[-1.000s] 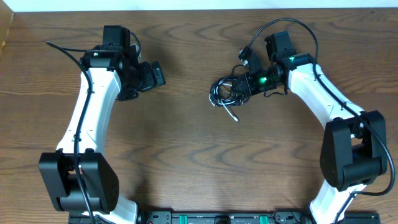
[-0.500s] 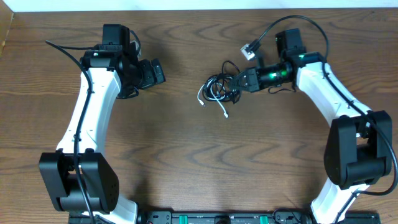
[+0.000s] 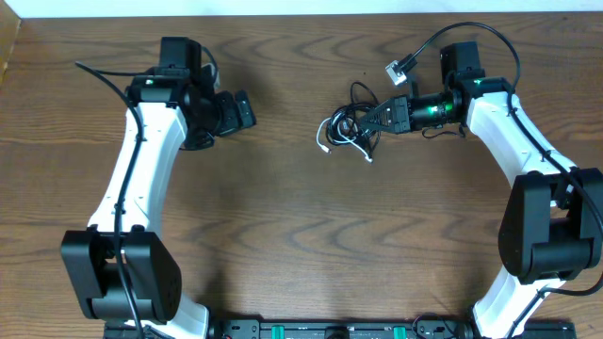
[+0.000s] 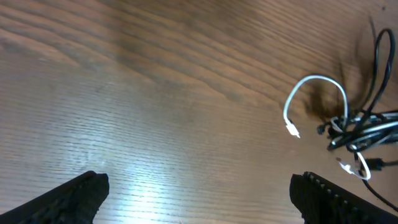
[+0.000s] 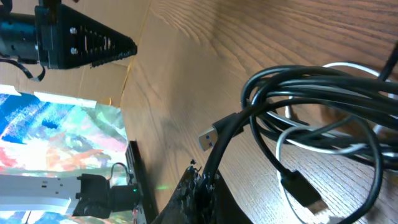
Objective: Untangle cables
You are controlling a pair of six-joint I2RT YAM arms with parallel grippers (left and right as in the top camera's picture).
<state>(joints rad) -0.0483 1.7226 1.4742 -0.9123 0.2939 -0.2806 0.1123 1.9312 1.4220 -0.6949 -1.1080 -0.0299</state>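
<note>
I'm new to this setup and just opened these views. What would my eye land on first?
A knot of black cables with one white cable looping out, held up right of centre above the wooden table. The right claw is clamped on its edge; the left claw hangs open, well apart from it.

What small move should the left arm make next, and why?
Probably move the left gripper toward the white cable, whose loop sticks out. The left jaws stand open and empty, apart from the cable bundle, which the right gripper seems to hold.
</note>
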